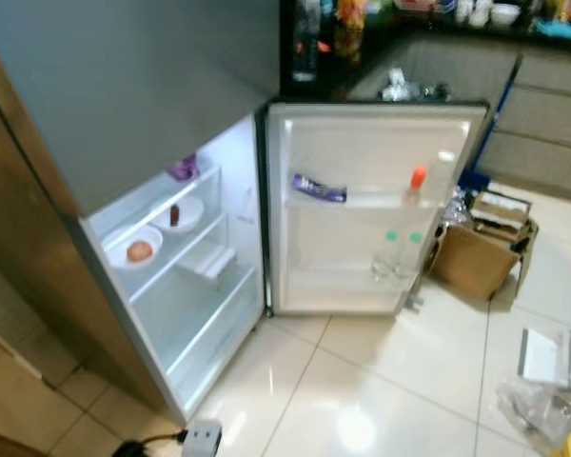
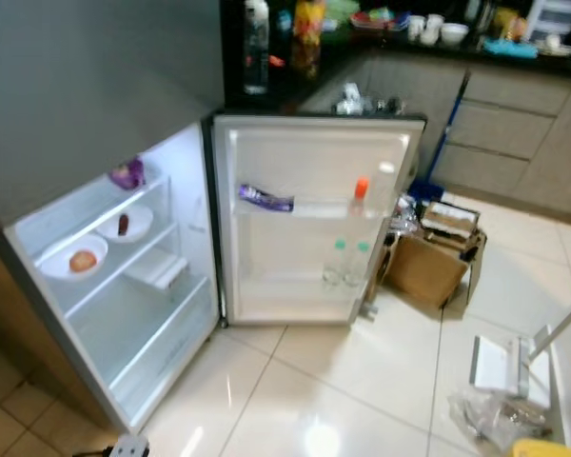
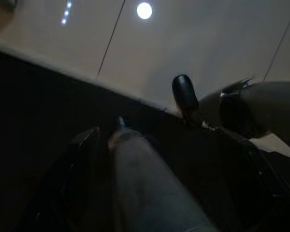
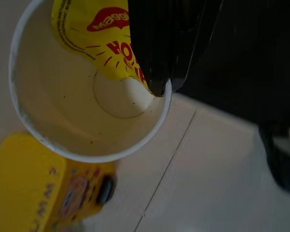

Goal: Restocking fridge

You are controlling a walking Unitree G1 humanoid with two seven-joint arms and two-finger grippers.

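Observation:
The fridge (image 1: 176,314) stands open, its door (image 1: 362,143) swung wide. Two white plates (image 1: 138,249) with food rest on a shelf, and a purple item (image 1: 183,168) sits on the shelf above them. The door racks hold a purple packet (image 1: 318,188), an orange-capped bottle (image 1: 415,187) and two green-capped bottles (image 1: 400,255). In the right wrist view my right gripper (image 4: 159,89) is shut on the rim of a white noodle cup (image 4: 72,111) with a yellow peeled lid, low over the floor. The left wrist view is dark, with a grey rounded shape (image 3: 145,188) close to the camera.
An open cardboard box (image 1: 481,249) stands right of the door. Bags and a flat white mop (image 1: 547,357) lie on the floor at the right, beside a yellow pack (image 4: 34,193). A power strip (image 1: 200,439) lies near the fridge's front corner. A dark counter (image 2: 295,57) carries bottles.

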